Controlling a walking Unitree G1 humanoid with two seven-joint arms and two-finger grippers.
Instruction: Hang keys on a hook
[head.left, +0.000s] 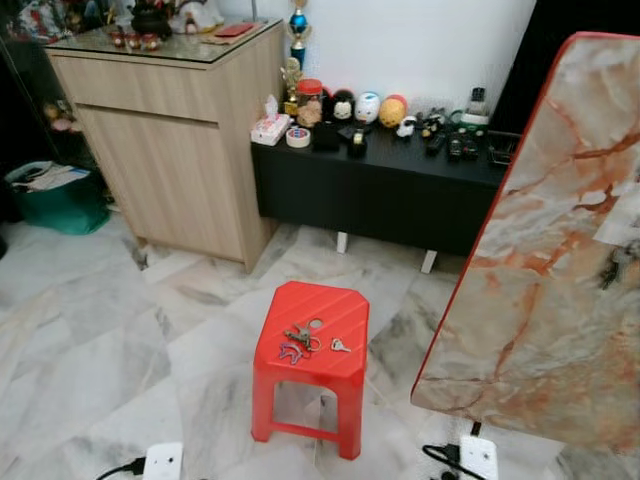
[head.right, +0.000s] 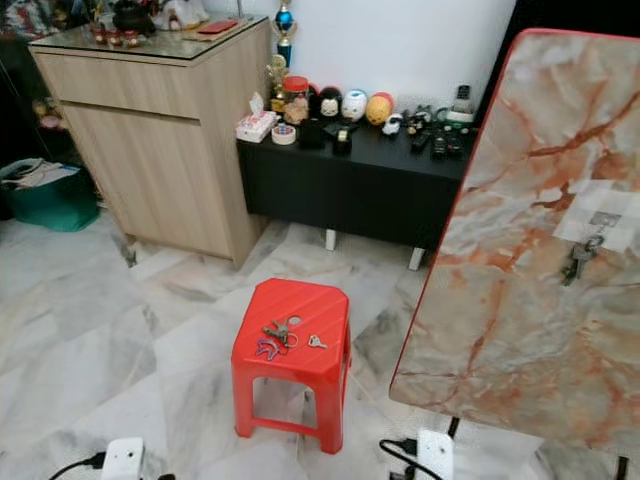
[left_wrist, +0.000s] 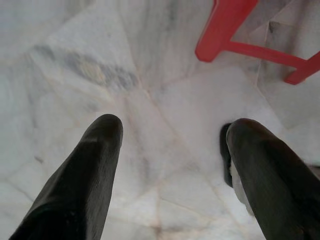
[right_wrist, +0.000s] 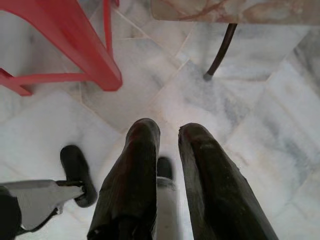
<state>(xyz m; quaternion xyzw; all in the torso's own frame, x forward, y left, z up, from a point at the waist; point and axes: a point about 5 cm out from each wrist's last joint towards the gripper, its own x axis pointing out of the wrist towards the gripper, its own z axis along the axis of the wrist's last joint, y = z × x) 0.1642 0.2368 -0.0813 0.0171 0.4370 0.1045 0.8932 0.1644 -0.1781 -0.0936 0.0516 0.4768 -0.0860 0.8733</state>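
Note:
A bunch of keys (head.left: 298, 340) with a purple tag lies on top of a red plastic stool (head.left: 312, 352), and a single small key (head.left: 340, 345) lies beside it. On the right stands a tilted marble-patterned panel (head.right: 520, 260); another set of keys (head.right: 578, 258) hangs there from a hook (head.right: 603, 218) on a white patch. My left gripper (left_wrist: 172, 135) hangs open over the marble floor near a stool leg. My right gripper (right_wrist: 169, 132) hangs low by the stool, shut and holding nothing.
A wooden cabinet (head.left: 170, 140) stands at the back left, next to a low black table (head.left: 380, 185) with toys and small items. A green basket (head.left: 60, 200) sits far left. Two white boxes (head.left: 162, 460) with black cables are parts of my own arms.

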